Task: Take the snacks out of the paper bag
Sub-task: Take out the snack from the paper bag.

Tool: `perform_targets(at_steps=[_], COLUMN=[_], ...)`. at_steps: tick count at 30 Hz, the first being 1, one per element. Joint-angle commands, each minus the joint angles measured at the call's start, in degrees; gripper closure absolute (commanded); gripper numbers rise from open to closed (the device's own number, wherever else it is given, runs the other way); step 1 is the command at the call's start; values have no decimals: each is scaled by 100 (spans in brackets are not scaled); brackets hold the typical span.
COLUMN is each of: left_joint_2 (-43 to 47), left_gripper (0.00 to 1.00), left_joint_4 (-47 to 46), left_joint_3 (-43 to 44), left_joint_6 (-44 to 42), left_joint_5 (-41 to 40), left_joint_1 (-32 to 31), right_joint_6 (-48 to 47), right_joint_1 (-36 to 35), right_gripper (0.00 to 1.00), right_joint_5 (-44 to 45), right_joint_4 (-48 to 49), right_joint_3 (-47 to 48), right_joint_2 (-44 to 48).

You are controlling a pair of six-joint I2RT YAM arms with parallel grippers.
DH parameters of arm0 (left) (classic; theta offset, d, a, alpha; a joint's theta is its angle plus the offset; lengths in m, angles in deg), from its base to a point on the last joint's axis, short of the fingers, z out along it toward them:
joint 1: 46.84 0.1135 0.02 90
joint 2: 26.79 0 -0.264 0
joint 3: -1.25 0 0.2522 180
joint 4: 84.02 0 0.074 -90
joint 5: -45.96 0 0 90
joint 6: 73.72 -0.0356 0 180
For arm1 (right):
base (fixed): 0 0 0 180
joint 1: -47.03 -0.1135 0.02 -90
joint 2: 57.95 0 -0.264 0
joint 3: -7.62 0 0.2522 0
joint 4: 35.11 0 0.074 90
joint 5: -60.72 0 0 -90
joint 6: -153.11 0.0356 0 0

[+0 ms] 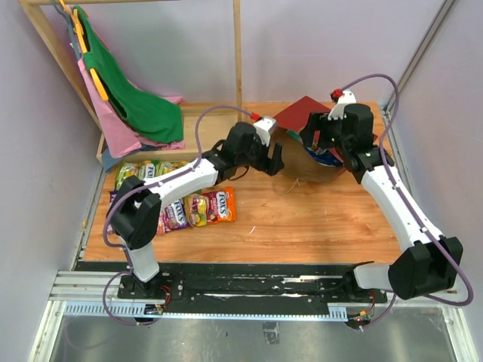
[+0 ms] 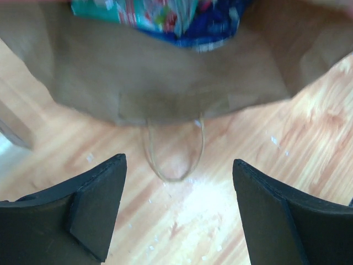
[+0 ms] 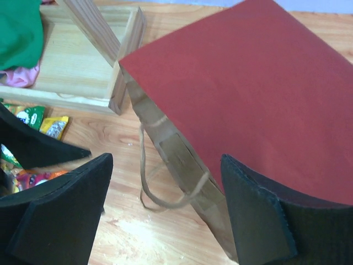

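Paper bag (image 1: pixel 300 113) on its side at upper centre of the tabletop (image 1: pixel 317 219), red face up, mouth toward lower centre. Just inside the mouth, a blue chip bag (image 2: pixel 193 25). Left hand (image 2: pixel 177 163) open and empty, low before the mouth, over the loop handle (image 2: pixel 172 179). Right hand (image 3: pixel 165 160) open above the bag's red side, gripping nothing. Candy packets (image 1: pixel 189 204) spread at left of the tabletop, outside the bag.

So: paper bag (image 1: pixel 298 113) is laid on its side at the table's (image 1: pixel 324 219) far edge, right of centre, chip bag (image 2: pixel 187 25) tucked inside. Candy packets (image 1: pixel 189 205) are spread at the left, before the hung cloths (image 1: pixel 132 102). Left gripper (image 2: pixel 177 165) is moving before the bag's mouth, right gripper (image 3: pixel 165 160) above the bag.
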Motion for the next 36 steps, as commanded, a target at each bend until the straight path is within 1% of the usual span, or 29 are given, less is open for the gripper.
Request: perform_targets(at_steps=[1, 3, 4, 5, 6, 7, 9, 12, 15, 17, 18, 19, 21, 23, 24, 26, 28, 30, 33, 35, 36], left_joint_2=[286, 273, 258, 232, 215, 201, 227, 391, 475, 438, 401, 360, 311, 302, 316, 340, 385, 426, 473, 507, 524], left_gripper=[18, 17, 16, 12, 3, 1, 0, 0, 0, 0, 0, 1, 0, 0, 0, 0, 0, 0, 0, 0, 0], left_joint_4=[-1145, -1634, -1873, -2118, -2290, -2363, -2553, -2988, -3406, -3683, -3806, -3921, -4074, -4457, -4729, -5318, -5914, -6034, -6089, -6130, -6065], left_joint_3=[-857, -1161, -1291, -1384, -1434, -1446, -1517, -1820, -2105, -2258, -2301, -2329, -2381, -2544, -2667, -2963, -3268, -3375, -3475, -3590, -3599], left_joint_6=[485, 769, 828, 862, 874, 864, 875, 944, 1035, 1151, 1232, 1333, 1639, 1666, 1679, 1657, 1490, 1212, 716, 541, 420], left_joint_5=[56, -123, -158, -257, -380, -520, -853, -1010, -991, -855, -795, -769, -945, -966, -986, -1069, -950, -664, 97, 543, 1051], left_joint_1=[-205, -301, -349, -398, -449, -490, -568, -581, -581, -581, -573, -572, -572, -572, -572, -572, -572, -572, -564, -529, -470], right_joint_6=[-318, -386, -408, -430, -438, -447, -464, -460, -379, -331, -314, -307, -291, -280, -272, -251, -205, -137, -92, -88, -87], right_joint_1=[60, 56, 53, 59, 54, 54, 61, 60, 57, 49, 45, 49, 53, 46, 46, 49, 49, 38, -35, -96, -112], right_gripper=[23, 31, 35, 38, 41, 43, 48, 49, 50, 54, 59, 65, 80, 95, 99, 99, 99, 99, 99, 99, 99], right_joint_5=[-161, -189, -208, -228, -272, -311, -368, -435, -536, -651, -698, -740, -815, -855, -868, -890, -952, -1063, -1125, -1107, -1098], right_joint_4=[-221, -244, -254, -267, -280, -286, -288, -281, -252, -242, -252, -271, -341, -381, -388, -383, -364, -317, -261, -250, -253], right_joint_3=[536, 618, 646, 652, 654, 645, 618, 607, 616, 645, 654, 671, 724, 767, 779, 781, 773, 767, 780, 787, 800], right_joint_2=[-253, -389, -440, -488, -501, -516, -508, -497, -514, -543, -572, -589, -626, -631, -611, -567, -515, -456, -372, -349, -348])
